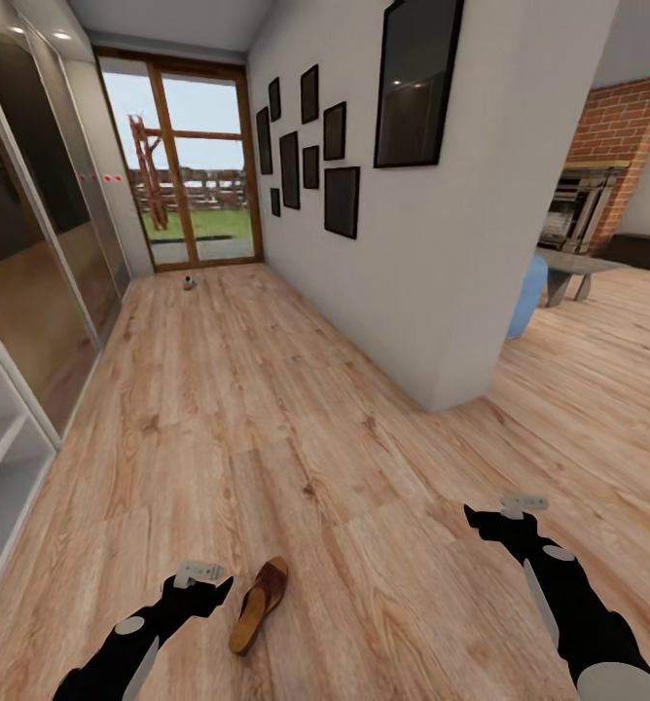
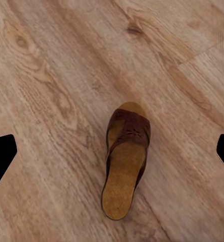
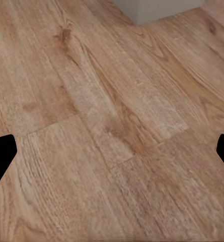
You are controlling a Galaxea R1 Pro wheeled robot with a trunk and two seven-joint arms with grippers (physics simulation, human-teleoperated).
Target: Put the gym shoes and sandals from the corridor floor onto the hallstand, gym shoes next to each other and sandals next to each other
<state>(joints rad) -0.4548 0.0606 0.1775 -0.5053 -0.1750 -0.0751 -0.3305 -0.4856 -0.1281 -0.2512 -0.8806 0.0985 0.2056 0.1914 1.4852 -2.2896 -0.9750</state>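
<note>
The left end effector [image 2: 112, 151] is spread wide and holds nothing; it hangs above one sandal [image 2: 126, 161], not touching it. The sandal lies flat on the corridor floor [image 1: 296, 409]. The right end effector [image 3: 112, 151] is also spread wide, empty, over bare planks.

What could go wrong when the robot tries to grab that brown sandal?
The sandal lies flat on the corridor floor, so the open left gripper might hit the planks or push it away. Another small shoe lies far off by the glass door, easy to miss.
</note>
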